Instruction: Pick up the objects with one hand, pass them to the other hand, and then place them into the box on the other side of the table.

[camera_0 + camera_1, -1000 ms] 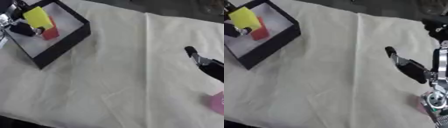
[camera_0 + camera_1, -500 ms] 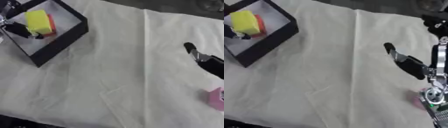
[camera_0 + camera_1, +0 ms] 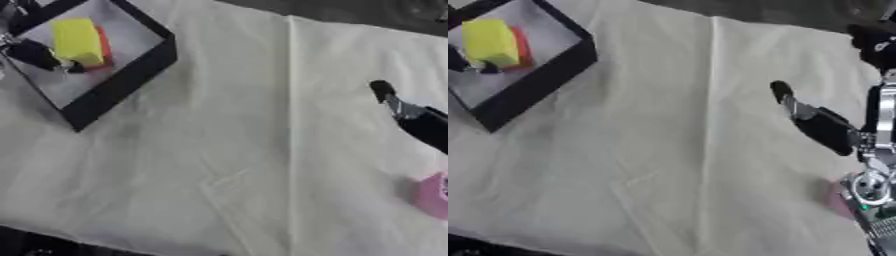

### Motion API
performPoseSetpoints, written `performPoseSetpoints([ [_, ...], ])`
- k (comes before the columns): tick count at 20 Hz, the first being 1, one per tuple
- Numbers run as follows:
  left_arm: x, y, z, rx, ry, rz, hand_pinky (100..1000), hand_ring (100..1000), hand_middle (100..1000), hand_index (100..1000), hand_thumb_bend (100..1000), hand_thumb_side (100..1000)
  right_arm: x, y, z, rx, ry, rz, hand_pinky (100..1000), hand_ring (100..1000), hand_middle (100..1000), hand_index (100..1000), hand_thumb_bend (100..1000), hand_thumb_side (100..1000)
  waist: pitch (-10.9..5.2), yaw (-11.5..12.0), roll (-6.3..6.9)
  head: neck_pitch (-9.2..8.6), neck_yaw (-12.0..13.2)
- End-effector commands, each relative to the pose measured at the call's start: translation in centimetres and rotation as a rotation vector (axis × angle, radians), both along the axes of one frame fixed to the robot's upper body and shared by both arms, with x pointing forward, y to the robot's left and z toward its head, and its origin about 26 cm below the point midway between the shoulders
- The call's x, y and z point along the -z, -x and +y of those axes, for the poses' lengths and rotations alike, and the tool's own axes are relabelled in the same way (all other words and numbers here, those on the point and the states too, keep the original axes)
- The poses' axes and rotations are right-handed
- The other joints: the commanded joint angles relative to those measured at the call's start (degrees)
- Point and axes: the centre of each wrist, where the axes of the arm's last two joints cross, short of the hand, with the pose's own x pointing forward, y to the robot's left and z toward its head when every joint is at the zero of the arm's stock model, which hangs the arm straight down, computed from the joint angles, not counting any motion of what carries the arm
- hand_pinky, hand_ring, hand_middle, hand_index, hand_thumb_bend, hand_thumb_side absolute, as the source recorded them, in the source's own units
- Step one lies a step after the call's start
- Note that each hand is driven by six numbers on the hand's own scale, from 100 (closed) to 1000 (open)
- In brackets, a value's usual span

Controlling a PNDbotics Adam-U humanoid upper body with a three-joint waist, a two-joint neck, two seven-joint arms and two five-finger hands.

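Note:
A black box with a grey floor sits at the table's far left corner. Inside it a yellow block is raised over a red block. My left hand reaches into the box from the left edge and is dark against the yellow block's lower left side. Whether it still grips the block is hidden. My right hand hovers over the right side of the cloth, held open with one straight finger pointing up-left and nothing in it. A pink object lies just below that hand at the right edge.
A cream cloth with creases covers the whole table. The table's near edge runs along the lower left corner. My right forearm, silver and black, comes down the right side.
The yellow block has levelled out from a tilted pose and is still raised over the red block. My right hand has barely moved. The camera has shifted a little.

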Motion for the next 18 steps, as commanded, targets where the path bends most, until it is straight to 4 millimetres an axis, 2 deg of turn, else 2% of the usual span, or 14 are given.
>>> performPoseSetpoints([
  [1, -2.9, 1.6, -0.2, 0.032, -0.010, -0.102, 929, 746, 746, 729, 913, 211, -1.0, 0.2, -0.9, 0.017, 0.018, -0.039, 809, 799, 767, 806, 679, 194, -1.44, 0.12, 0.72, 0.51, -0.72],
  [5, -4.3, 3.2, -1.7, 0.116, 0.013, -0.130, 927, 743, 743, 726, 899, 181, -1.1, 0.1, -1.4, 0.030, 0.021, -0.047, 810, 799, 767, 806, 681, 194, -1.76, 0.16, 1.03, 0.94, -1.91],
  [8, -4.8, 4.0, -2.5, 0.156, 0.026, -0.126, 919, 731, 733, 715, 851, 100, -1.2, 0.1, -1.7, 0.039, 0.024, -0.051, 810, 799, 767, 806, 685, 192, -1.98, 0.14, 1.25, 1.19, -2.71],
  [18, -5.6, 6.4, -4.7, 0.267, 0.085, -0.171, 893, 681, 687, 679, 756, 127, -1.6, 0.2, -3.2, 0.062, 0.041, -0.052, 811, 800, 767, 806, 693, 186, -2.67, -0.24, 1.51, 2.25, -8.50],
])
